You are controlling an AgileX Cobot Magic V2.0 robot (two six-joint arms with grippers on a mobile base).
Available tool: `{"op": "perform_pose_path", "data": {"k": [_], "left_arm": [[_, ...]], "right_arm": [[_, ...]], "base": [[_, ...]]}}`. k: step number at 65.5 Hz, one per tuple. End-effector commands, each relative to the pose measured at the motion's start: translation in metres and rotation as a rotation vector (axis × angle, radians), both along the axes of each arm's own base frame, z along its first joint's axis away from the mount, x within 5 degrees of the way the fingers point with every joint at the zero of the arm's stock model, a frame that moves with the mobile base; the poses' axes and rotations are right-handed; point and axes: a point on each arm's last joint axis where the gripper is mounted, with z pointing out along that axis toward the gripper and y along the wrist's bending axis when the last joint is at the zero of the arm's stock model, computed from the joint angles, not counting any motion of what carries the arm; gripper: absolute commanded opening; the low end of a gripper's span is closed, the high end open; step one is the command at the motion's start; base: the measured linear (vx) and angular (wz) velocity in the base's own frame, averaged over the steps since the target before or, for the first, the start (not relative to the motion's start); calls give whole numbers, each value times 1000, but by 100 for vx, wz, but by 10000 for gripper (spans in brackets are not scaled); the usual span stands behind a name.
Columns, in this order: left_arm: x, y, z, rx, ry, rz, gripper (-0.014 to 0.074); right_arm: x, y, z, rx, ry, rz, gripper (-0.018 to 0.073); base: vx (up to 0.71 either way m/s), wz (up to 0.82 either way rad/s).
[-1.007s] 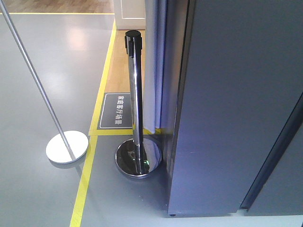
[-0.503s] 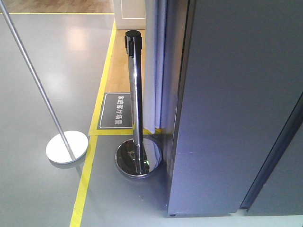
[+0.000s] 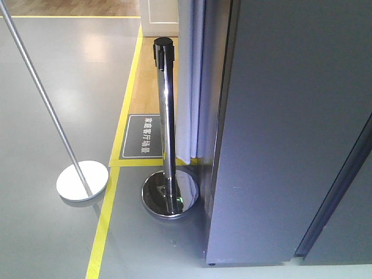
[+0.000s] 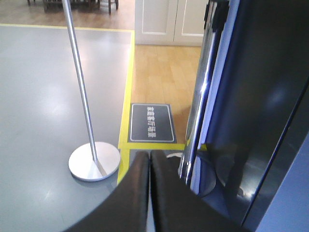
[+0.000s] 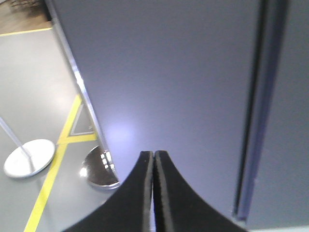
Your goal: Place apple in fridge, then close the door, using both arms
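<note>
Grey floor (image 3: 52, 87) with yellow lines, 2 stanchions beside the fridge (image 3: 290, 128). Door looks flush, so closing seems done or nearly. Left gripper (image 4: 148, 159) and right gripper (image 5: 153, 159) both pinched together, empty. Apple not visible, presumably inside. Next: probably confirm seal, retract arms.

In the front view the fridge (image 3: 290, 133) fills the right side, and a barrier post (image 3: 165, 116) stands on its round base (image 3: 170, 195) just left of the fridge's near corner. A floor sign (image 3: 143, 135) lies behind that base, and further left a slanted pole (image 3: 40, 104) rises from a flat disc foot (image 3: 82, 181). A floor line (image 3: 113, 192) runs between the disc foot and the post's base.
</note>
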Motion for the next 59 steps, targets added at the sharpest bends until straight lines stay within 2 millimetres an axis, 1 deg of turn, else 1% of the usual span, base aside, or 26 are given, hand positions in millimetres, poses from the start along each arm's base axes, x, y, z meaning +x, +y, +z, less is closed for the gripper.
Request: {"op": "perform_pose_path", "data": {"k": [1,9,42,59], "left_arm": [[1,-1,0,-10,-67,-6,-5],[1,-1,0,-10,-67,-6,-5],[1,-1,0,-10,-67,-6,-5],[1,-1,0,-10,-67,-6,-5]], "right_arm": [[1,2,4,-59,-81,64,-8],[1,4,4,-101,-87,126,-8],[2,4,11,-125,-160,124,-8],[2,4,11,-118,-159,123,-8]], "base": [[0,0],[0,0],[0,0],[0,0]]}}
